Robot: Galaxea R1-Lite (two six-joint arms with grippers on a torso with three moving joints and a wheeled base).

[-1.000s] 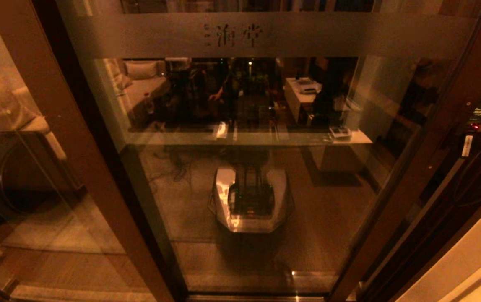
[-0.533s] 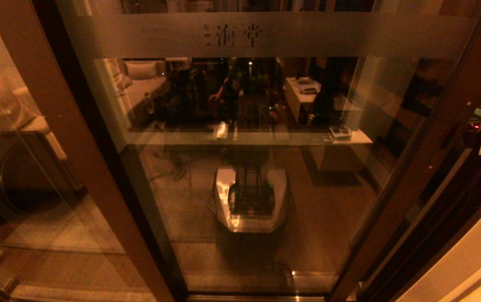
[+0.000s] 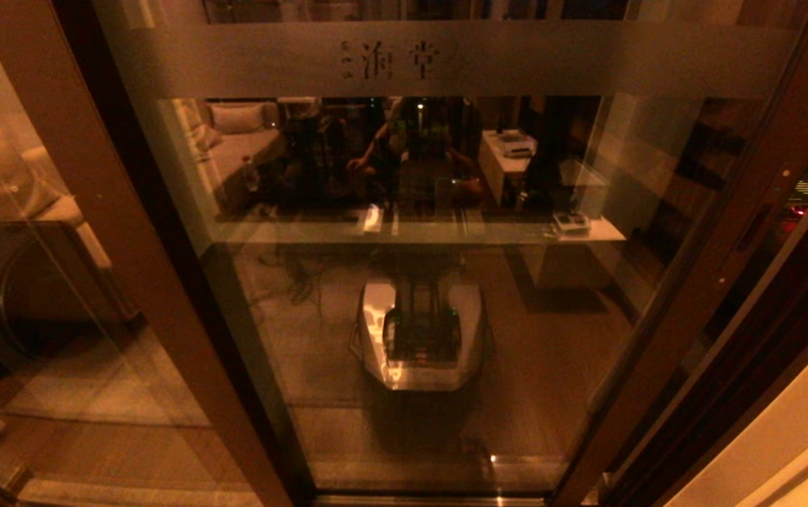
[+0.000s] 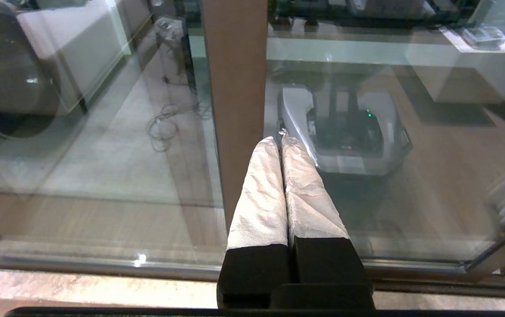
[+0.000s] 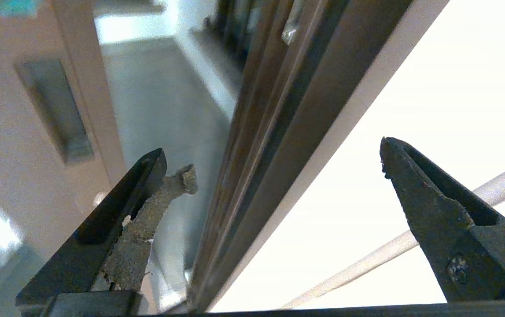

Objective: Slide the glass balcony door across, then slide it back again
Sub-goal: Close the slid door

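The glass balcony door (image 3: 432, 296) fills the middle of the head view, with a frosted band (image 3: 446, 60) bearing characters near its top. Its right brown stile (image 3: 717, 239) carries a slim recessed handle (image 3: 752, 227). The right wrist view shows that handle (image 5: 54, 110) on the stile beside the dark jamb (image 5: 278, 110). My right gripper (image 5: 272, 147) hangs open and empty, off the handle, in front of the jamb and the wall. My left gripper (image 4: 281, 136) is shut on nothing, its taped fingers (image 4: 261, 193) pointing at a brown stile (image 4: 234, 88) low by the floor track.
A fixed brown-framed glass panel (image 3: 23, 267) stands at the left. A pale wall (image 3: 798, 436) runs beside the jamb on the right. The glass reflects the robot base (image 3: 421, 331) and a lit room. A metal floor track (image 4: 102, 264) runs below the door.
My right arm has drawn back from the door's right stile and slid out past the right edge of the head view. The door itself has not visibly moved.
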